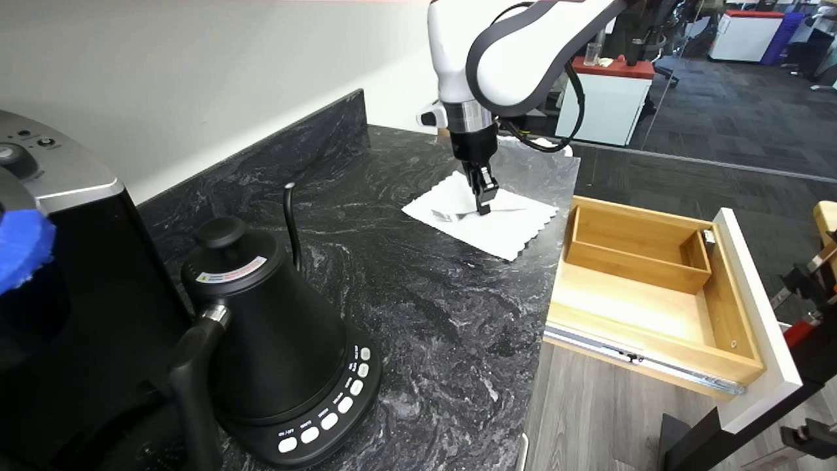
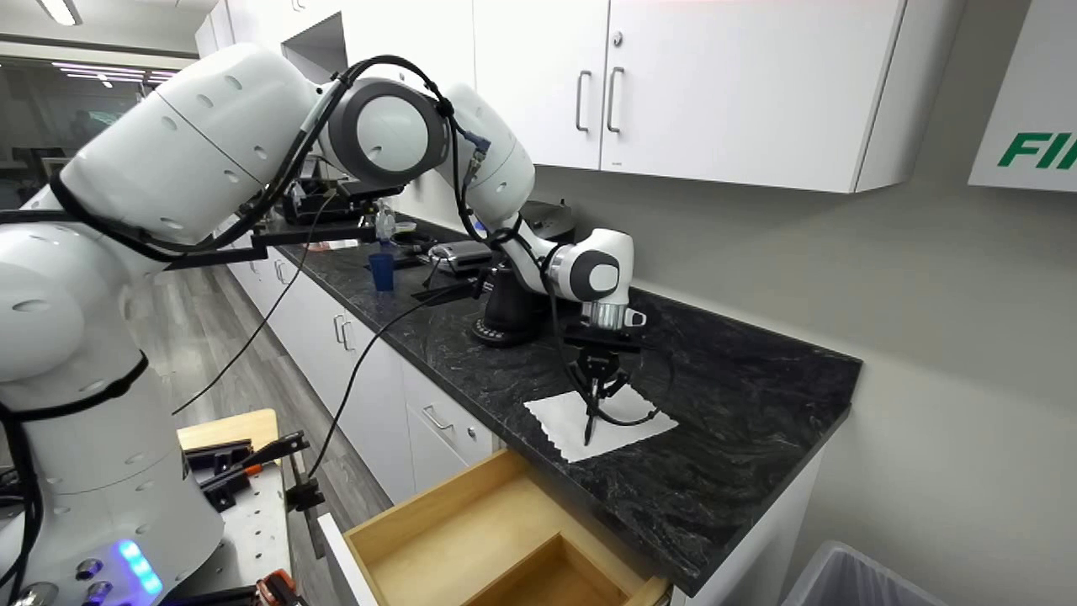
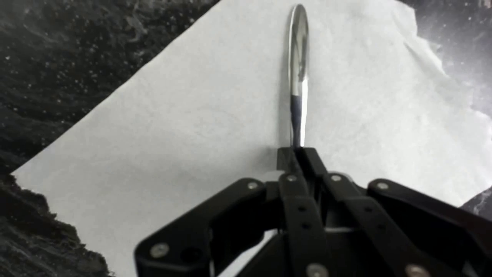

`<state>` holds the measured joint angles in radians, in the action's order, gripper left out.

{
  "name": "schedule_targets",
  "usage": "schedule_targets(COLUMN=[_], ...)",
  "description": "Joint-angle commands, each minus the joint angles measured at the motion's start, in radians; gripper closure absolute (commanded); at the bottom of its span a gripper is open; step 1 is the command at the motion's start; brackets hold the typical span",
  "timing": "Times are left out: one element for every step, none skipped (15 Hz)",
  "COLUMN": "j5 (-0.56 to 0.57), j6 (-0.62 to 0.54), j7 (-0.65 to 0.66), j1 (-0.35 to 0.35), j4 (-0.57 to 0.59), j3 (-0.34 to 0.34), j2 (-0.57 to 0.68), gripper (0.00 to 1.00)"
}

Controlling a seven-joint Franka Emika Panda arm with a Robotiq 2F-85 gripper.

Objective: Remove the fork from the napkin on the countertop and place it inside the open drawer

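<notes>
Fork (image 3: pixel 298 75) is pinched near mid-length in the gripper (image 3: pixel 298 154), over the napkin (image 3: pixel 200 119); whether it touches, I cannot tell. It could swivel if the squeeze is light, or drag the napkin if its tines (image 1: pixel 446 216) catch. Past the counter (image 1: pixel 431 327), the divider (image 1: pixel 637 267) in the open drawer (image 1: pixel 628 304) could snag it on a skewed descent.

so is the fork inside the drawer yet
No, the fork shows against the napkin in the wrist view, with the gripper closed on it.
</notes>
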<state>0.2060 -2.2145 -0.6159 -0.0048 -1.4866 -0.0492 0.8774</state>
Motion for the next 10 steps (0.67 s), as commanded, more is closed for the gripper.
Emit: schedule_targets(j5=[0.01, 0.01, 0.011, 0.012, 0.015, 0.019, 0.023, 0.023, 0.017, 0.01], j6=[0.018, 0.019, 0.02, 0.02, 0.02, 0.019, 0.021, 0.027, 0.032, 0.045], j7=[-0.018, -0.016, -0.005, 0.001, 0.012, 0.021, 0.035, 0.05, 0.067, 0.082], j1=[-0.02, -0.02, -0.017, -0.015, -0.011, -0.007, -0.002, 0.001, 0.002, 0.0], j4=[-0.001, -0.002, -0.003, -0.004, -0.006, -0.01, -0.013, -0.013, -0.019, -0.022], j3=[-0.012, -0.011, -0.007, -0.004, 0.002, 0.007, 0.013, 0.016, 0.016, 0.013], j2=[-0.006, -0.008, -0.01, -0.012, -0.017, -0.023, -0.032, -0.038, -0.049, -0.059], gripper=[0.95, 0.95, 0.95, 0.95, 0.95, 0.95, 0.95, 0.95, 0.95, 0.95])
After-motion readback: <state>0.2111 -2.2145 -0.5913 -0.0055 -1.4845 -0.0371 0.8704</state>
